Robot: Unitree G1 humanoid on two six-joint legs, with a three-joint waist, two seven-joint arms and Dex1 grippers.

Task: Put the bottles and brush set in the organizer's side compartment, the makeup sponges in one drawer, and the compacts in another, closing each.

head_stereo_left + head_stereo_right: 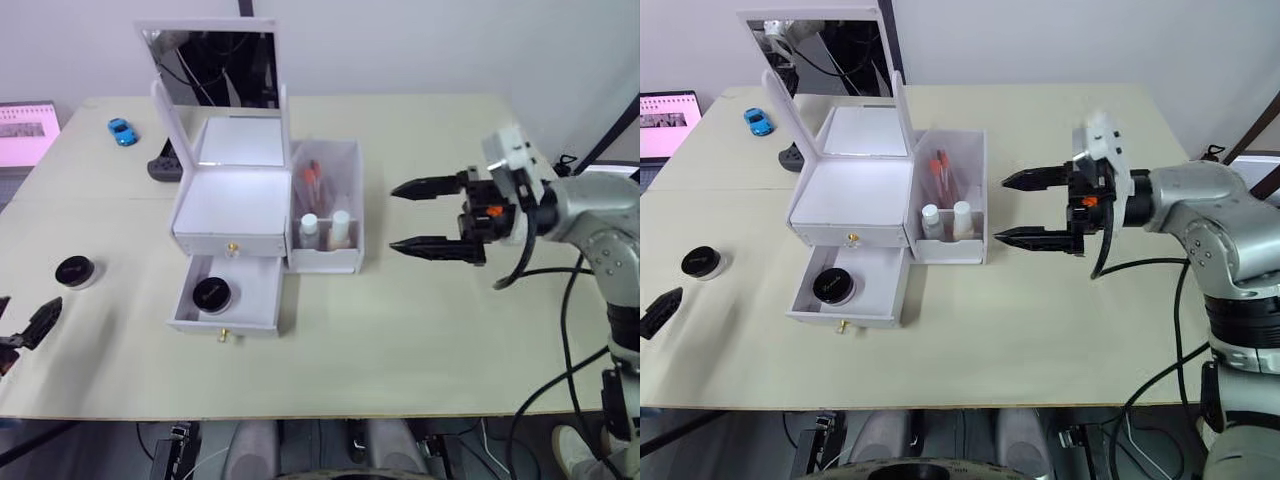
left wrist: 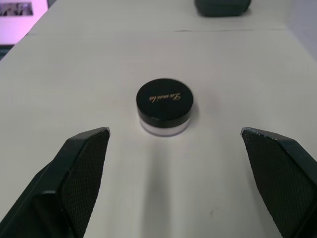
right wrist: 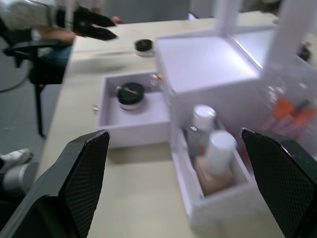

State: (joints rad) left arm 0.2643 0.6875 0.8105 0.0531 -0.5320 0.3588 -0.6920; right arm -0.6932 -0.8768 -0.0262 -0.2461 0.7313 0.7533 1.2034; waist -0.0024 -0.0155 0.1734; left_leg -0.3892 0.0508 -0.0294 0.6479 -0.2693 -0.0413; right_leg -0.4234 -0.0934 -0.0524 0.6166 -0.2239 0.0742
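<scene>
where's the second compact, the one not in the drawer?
The round black-lidded compact sits on the beige table, robot's left, ahead of the open left gripper.

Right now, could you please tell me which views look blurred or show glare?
Right wrist view: soft and smeared, the bottles and open drawer lack crisp edges. Left wrist view: the compact is sharp, its lid lettering legible. Left eye view: the organizer top glows bright white.

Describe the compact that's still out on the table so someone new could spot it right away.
Start at the white organizer with the mirror, then look far out toward the table's left edge. The loose compact sits there alone on bare tabletop, black-lidded over a pale base, just ahead of the left pincer; its twin lies inside the open drawer.
</scene>
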